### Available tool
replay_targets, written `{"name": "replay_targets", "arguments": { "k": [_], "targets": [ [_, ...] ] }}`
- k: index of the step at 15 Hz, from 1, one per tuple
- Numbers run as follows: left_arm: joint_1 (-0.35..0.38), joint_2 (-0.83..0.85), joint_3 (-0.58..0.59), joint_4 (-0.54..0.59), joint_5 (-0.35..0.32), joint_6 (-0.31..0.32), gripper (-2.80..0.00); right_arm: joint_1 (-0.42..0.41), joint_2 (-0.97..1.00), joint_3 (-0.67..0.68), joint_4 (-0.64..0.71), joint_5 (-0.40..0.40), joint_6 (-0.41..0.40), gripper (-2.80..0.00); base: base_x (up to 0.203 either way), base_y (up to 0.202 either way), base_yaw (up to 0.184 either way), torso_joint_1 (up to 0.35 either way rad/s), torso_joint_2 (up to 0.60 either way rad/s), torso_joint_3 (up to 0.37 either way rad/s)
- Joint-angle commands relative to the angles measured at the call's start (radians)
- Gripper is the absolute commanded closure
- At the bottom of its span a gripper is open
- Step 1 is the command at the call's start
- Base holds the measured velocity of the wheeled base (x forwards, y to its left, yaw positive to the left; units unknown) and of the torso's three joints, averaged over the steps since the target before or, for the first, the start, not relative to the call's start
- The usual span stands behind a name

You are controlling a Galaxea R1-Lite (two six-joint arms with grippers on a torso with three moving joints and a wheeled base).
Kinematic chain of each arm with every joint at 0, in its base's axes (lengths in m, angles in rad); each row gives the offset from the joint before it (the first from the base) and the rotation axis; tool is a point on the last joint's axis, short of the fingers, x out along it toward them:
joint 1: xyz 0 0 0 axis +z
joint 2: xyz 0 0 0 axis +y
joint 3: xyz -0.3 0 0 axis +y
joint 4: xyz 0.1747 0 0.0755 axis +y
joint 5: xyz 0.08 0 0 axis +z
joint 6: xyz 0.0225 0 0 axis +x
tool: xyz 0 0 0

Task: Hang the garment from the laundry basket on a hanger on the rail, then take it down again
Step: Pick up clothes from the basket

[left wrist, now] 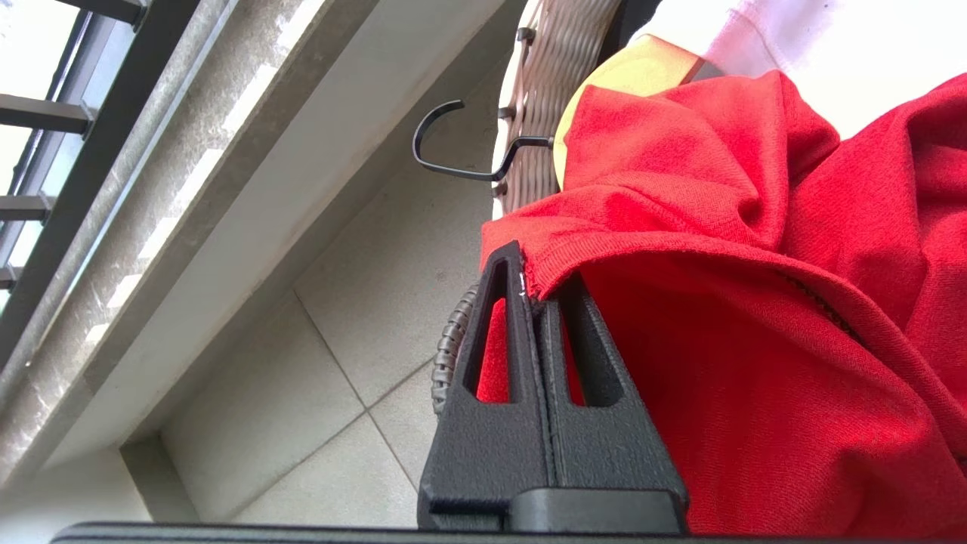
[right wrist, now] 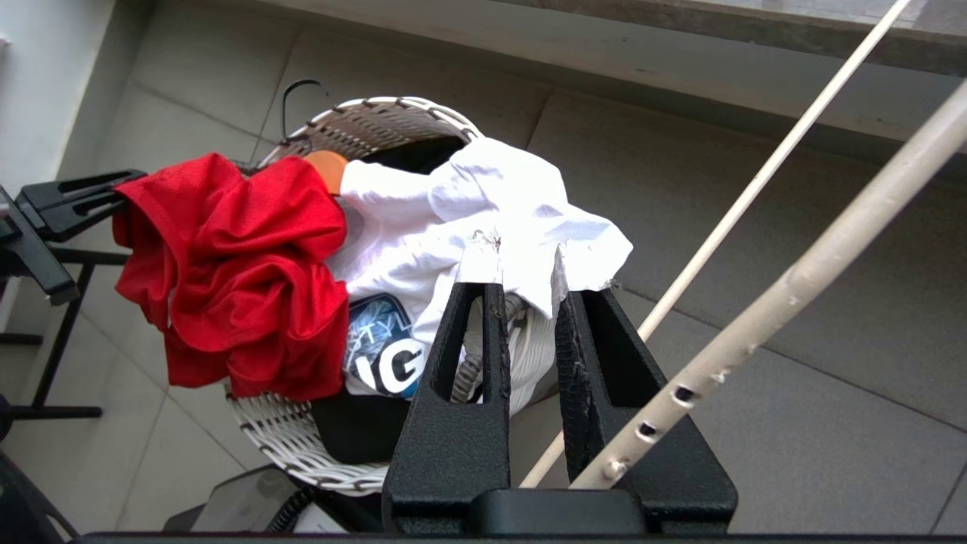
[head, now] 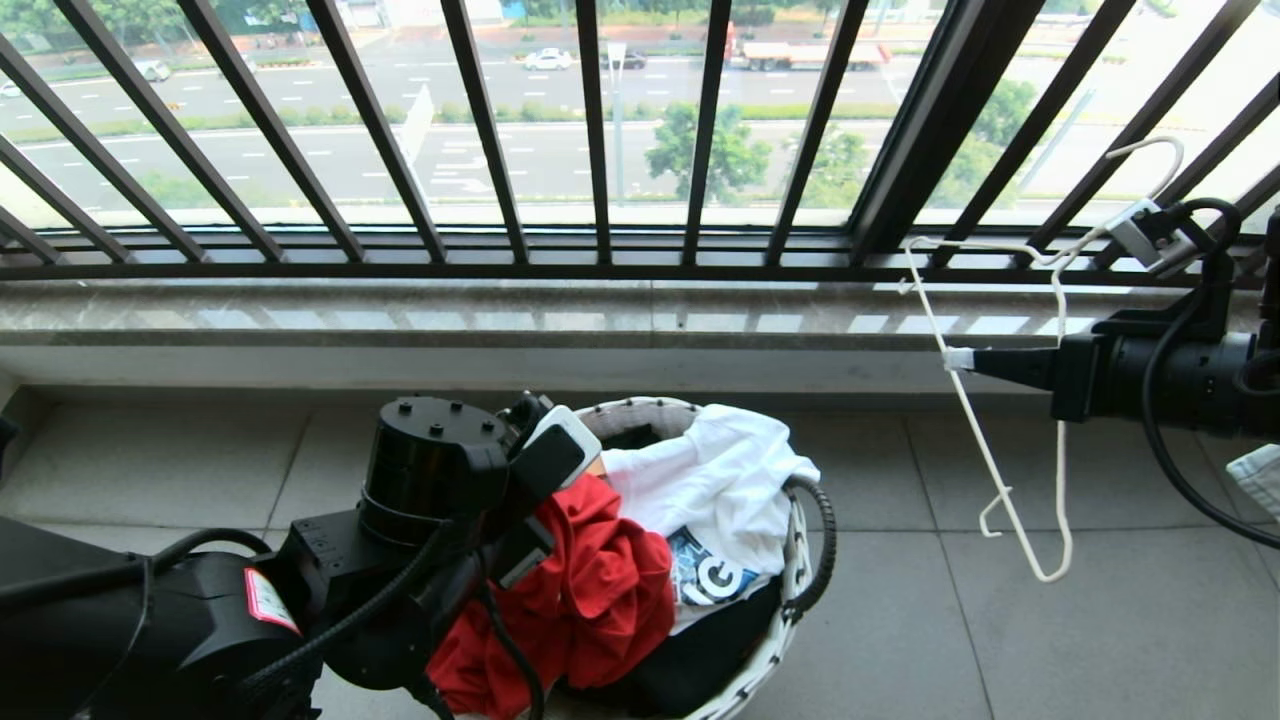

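Observation:
The garment [head: 590,590], a crumpled red T-shirt, lies at the near left of the laundry basket [head: 795,575]. In the left wrist view my left gripper [left wrist: 535,285] is shut on the ribbed hem of the garment [left wrist: 718,317], at the basket's side. My right gripper [head: 958,358] stands well to the right of the basket, above the floor, shut on the hanger [head: 1000,450]. The hanger is thin off-white wire and hangs tilted, hook up toward the window. In the right wrist view the hanger's wire [right wrist: 755,189] runs between the fingers of the right gripper [right wrist: 525,276]. The rail is out of view.
A white T-shirt with blue print [head: 720,470] and a black one [head: 690,650] also fill the basket. A black hanger hook [left wrist: 446,151] sticks out at its rim. Black window bars [head: 600,150] and a stone sill [head: 500,320] close off the far side; grey tiles [head: 1000,640] surround the basket.

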Motion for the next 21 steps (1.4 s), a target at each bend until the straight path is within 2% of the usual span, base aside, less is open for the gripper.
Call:
{"name": "replay_targets", "arguments": {
  "k": [1,3,5,7,8,10,11,14,16,19,21],
  "targets": [
    [-0.001,-0.039,-0.008,-0.002,0.002,-0.074,0.00,0.000,-0.003,0.000,-0.002,0.003,0.001,0.00,0.000,0.000,0.000,0.000,0.00,0.000],
    [-0.002,-0.062,-0.023,0.008,0.001,-0.180,0.00,0.000,0.001,-0.004,-0.002,0.003,0.004,0.00,0.000,0.000,0.000,0.000,0.00,0.000],
    [0.008,-0.080,-0.023,0.009,-0.006,-0.212,0.00,0.001,0.004,-0.006,0.000,0.003,0.005,0.00,0.000,0.000,0.000,0.000,0.00,0.000],
    [0.019,-0.096,-0.031,0.011,-0.113,-0.252,0.00,0.000,0.009,-0.012,0.000,0.003,0.008,0.00,0.000,0.000,0.000,0.000,0.00,0.000],
    [0.031,-0.118,-0.056,0.031,-0.159,-0.267,0.00,0.002,0.005,-0.015,-0.001,0.003,0.039,0.00,0.000,0.000,0.000,0.000,0.00,0.000],
    [0.038,-0.146,-0.113,0.126,-0.272,-0.372,0.00,0.006,0.005,-0.044,-0.002,0.003,0.123,0.00,0.000,0.000,0.000,0.000,0.00,0.000],
    [0.041,-0.165,-0.137,0.179,-0.334,-0.423,0.00,0.008,0.003,-0.051,-0.002,0.002,0.135,0.00,0.000,0.000,0.000,0.000,0.00,0.000],
    [0.090,-0.215,-0.162,0.240,-0.514,-0.512,0.00,0.030,-0.010,-0.048,0.000,-0.001,0.139,0.00,0.000,0.000,0.000,0.000,0.00,0.000],
    [0.136,-0.237,-0.161,0.238,-0.615,-0.541,0.00,0.031,-0.011,-0.049,0.000,-0.003,0.139,0.00,0.000,0.000,0.000,0.000,0.00,0.000],
    [0.172,-0.237,-0.142,0.233,-0.697,-0.571,0.00,0.031,-0.010,-0.049,0.000,-0.004,0.139,0.00,0.000,0.000,0.000,0.000,0.00,0.000],
    [0.172,-0.236,-0.135,0.233,-0.707,-0.569,0.00,0.029,-0.009,-0.049,0.000,-0.004,0.140,0.00,0.000,0.000,0.000,0.000,0.00,0.000]
  ]
}}
